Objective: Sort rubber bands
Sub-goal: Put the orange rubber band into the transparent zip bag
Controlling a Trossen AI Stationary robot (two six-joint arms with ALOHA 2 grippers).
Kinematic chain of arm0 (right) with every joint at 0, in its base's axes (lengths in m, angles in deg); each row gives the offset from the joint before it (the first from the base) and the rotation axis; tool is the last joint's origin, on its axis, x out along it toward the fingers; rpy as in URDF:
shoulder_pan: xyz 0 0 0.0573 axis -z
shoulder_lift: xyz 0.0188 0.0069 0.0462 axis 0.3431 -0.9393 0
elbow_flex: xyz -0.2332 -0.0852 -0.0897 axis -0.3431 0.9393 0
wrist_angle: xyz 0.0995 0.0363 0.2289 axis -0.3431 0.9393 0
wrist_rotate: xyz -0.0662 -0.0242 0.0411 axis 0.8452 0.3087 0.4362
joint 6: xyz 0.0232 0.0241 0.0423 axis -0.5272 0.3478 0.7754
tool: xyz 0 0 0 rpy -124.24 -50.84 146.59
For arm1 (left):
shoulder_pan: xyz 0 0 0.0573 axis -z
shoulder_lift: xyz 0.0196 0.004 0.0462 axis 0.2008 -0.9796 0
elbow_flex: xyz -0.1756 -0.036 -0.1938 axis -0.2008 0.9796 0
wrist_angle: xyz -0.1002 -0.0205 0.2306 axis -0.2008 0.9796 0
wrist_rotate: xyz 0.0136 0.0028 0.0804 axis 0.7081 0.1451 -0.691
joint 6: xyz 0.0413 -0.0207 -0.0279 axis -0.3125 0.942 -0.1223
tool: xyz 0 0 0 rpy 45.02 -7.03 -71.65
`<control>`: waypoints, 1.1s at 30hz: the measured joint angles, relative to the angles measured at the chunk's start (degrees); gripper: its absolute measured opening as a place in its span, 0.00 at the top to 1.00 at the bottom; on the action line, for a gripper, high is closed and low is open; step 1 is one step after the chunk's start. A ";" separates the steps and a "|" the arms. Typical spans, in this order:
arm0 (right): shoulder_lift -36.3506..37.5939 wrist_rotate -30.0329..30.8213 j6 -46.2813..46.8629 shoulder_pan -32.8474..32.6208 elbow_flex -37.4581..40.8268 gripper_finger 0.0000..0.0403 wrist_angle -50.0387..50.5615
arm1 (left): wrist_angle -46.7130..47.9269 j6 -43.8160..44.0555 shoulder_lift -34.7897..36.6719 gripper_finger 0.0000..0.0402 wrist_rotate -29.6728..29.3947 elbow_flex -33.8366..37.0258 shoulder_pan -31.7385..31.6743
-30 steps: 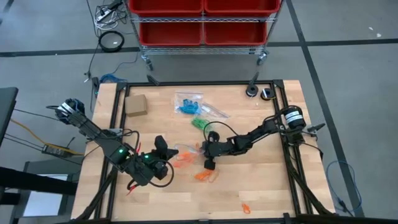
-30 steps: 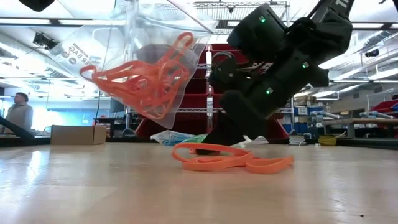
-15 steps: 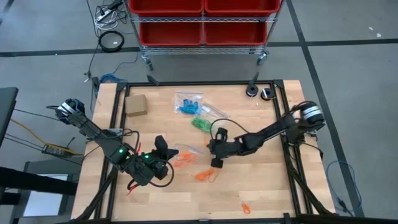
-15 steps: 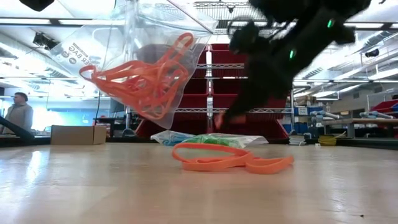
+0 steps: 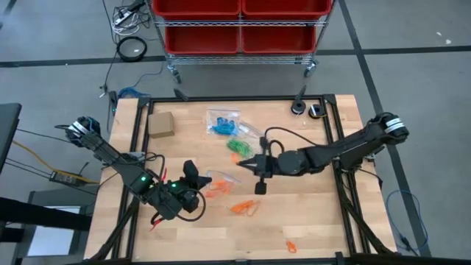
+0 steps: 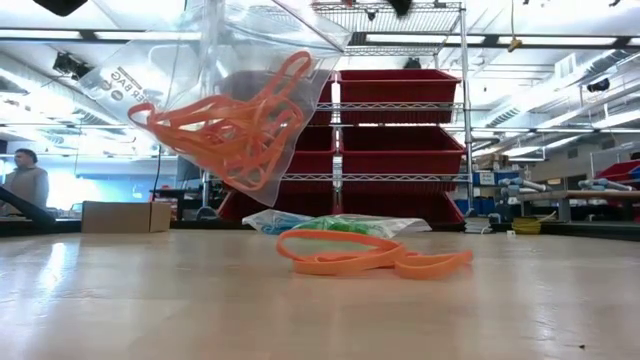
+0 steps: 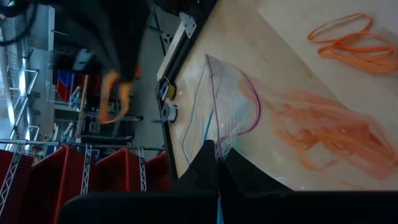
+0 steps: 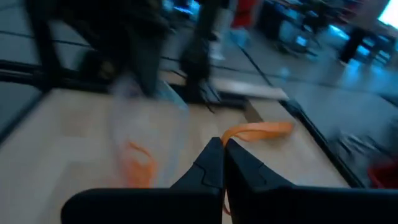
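My left gripper (image 5: 193, 177) is shut on a clear zip bag (image 5: 215, 184) that holds several orange rubber bands (image 6: 232, 128); in the low view the bag hangs clear of the table. My right gripper (image 5: 248, 163) is raised above the table's middle. It points toward the bag and is shut on one orange rubber band (image 8: 256, 130). More loose orange bands (image 5: 245, 207) lie flat on the wood near the front, also seen as the orange bands (image 6: 372, 256) in the low view. A single orange band (image 5: 291, 245) lies by the near edge. My left gripper pinches the bag's open zip end (image 7: 214, 134) between its two fingers. The bag is lifted and hangs, its band-filled bottom (image 6: 245, 165) lowest. My right gripper pinches the orange band at one end (image 8: 229, 135) between its shut fingertips. The band is lifted clear and sticks out beyond the fingers.
A bag of green bands (image 5: 237, 146) and a bag of blue bands (image 5: 223, 123) lie on the far half of the table. A tan cardboard box (image 5: 160, 124) sits at the far left. Red bins on a rack (image 6: 400, 150) stand beyond the far edge. A person (image 6: 28, 185) is in the room behind.
My right gripper has risen from beside the loose orange bands almost straight up, out of the low view. The left gripper and the hanging bag have stayed put.
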 joint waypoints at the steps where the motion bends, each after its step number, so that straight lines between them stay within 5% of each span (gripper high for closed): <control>1: -1.17 -2.15 -0.81 0.16 -2.23 1.00 0.99 | -0.32 0.00 0.00 1.00 0.00 0.00 0.00; 11: -14.61 -17.00 -1.24 2.01 -20.69 1.00 23.34 | -0.72 -0.04 0.00 1.00 0.02 0.00 0.00; 17: -17.28 -23.26 1.68 2.95 -22.77 1.00 27.20 | -1.04 -0.11 0.00 1.00 0.05 0.00 0.00; 22: -17.17 -21.65 2.96 3.21 -22.77 0.99 27.66 | -1.09 -0.13 0.00 1.00 0.04 0.00 0.00; 33: -15.66 -18.05 4.05 2.22 -22.77 0.61 27.18 | -1.53 -0.21 0.00 1.00 0.04 0.00 0.00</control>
